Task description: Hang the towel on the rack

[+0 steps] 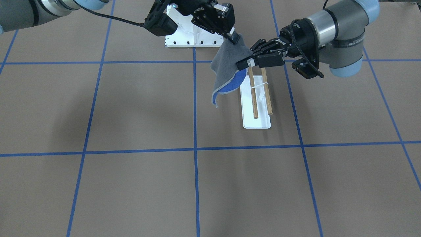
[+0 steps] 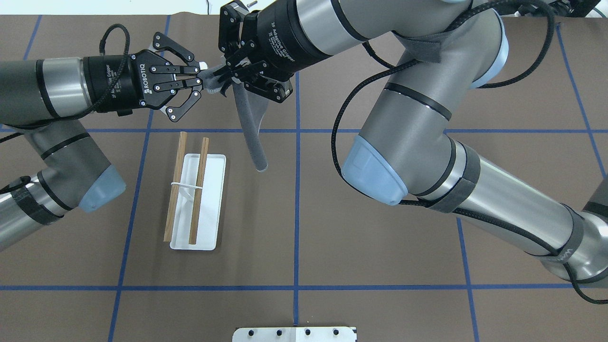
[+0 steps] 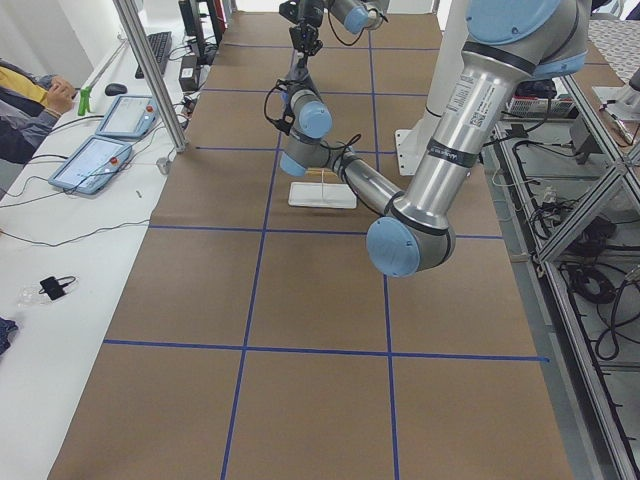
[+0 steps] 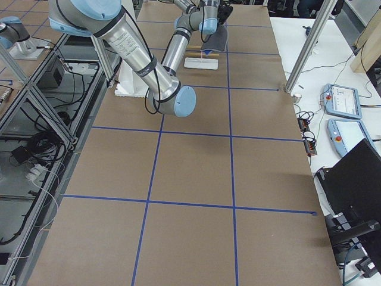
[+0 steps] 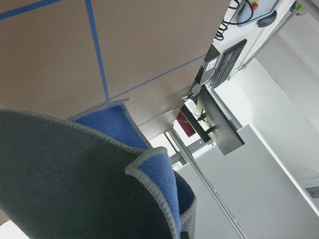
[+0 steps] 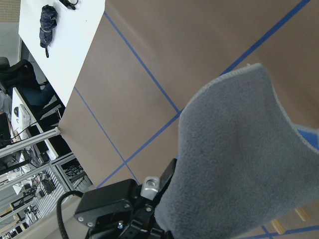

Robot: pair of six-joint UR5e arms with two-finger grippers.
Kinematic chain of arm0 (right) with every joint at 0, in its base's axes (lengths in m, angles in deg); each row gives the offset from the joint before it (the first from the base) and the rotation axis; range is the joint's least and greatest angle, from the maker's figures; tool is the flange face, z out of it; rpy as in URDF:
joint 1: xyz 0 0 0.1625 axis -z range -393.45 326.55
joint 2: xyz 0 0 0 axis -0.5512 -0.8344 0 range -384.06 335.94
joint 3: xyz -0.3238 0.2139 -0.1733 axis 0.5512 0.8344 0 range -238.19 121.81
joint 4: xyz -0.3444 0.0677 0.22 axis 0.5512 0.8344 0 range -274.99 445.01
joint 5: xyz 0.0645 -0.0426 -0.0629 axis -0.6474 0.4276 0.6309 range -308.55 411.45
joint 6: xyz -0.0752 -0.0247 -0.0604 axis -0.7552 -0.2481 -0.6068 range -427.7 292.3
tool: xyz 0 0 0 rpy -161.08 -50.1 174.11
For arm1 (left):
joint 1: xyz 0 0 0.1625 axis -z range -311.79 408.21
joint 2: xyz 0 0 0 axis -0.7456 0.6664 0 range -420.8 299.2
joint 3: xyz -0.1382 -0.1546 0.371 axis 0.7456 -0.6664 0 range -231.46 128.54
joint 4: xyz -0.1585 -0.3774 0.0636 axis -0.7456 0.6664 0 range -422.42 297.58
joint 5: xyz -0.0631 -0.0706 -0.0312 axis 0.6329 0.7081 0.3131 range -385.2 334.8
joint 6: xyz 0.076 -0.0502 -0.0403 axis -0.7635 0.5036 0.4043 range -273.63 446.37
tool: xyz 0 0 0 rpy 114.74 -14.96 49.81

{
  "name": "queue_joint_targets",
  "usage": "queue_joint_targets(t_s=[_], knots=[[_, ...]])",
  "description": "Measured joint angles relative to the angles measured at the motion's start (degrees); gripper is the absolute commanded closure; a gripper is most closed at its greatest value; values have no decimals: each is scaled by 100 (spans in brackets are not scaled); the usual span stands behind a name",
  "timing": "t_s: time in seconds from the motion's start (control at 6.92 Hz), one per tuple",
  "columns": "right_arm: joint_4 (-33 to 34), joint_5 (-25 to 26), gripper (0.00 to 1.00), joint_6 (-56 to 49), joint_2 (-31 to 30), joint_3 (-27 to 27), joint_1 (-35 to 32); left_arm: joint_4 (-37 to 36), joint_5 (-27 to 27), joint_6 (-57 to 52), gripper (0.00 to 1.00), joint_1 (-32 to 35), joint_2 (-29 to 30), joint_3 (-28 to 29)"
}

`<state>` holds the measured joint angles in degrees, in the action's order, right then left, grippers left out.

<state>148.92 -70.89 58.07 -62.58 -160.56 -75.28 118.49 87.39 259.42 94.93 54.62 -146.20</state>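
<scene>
The towel (image 1: pixel 227 65) is grey with a blue reverse and hangs in the air between both grippers, beside the rack's far end. My right gripper (image 1: pixel 235 39) is shut on its top corner. My left gripper (image 1: pixel 243 64) is shut on the neighbouring edge, well above the rack. In the overhead view the towel (image 2: pixel 251 123) hangs as a narrow strip from the right gripper (image 2: pixel 228 76), with the left gripper (image 2: pixel 204 80) pinching a bunched corner. The rack (image 2: pixel 194 190) is two wooden rods over a white base (image 2: pixel 213 204). Both wrist views are partly filled with towel (image 5: pixel 75 184) (image 6: pixel 239 164).
A white mounting plate (image 1: pixel 194 33) sits at the robot's base, and also shows in the overhead view (image 2: pixel 294 334). Blue tape lines (image 1: pixel 194 149) cross the brown table. An operators' desk with tablets (image 3: pixel 100 160) runs along the table's far side.
</scene>
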Motion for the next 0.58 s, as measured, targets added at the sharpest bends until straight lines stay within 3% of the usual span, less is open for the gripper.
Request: queue_joint_targets(t_s=[0.14,0.58], knots=[[2,1,0,0,-6,5,0,2,0,-10,100,2,-8,-32],[-49,74,0,278,-18,-4,-16,-23,11,-127,100,15,-24,-117]])
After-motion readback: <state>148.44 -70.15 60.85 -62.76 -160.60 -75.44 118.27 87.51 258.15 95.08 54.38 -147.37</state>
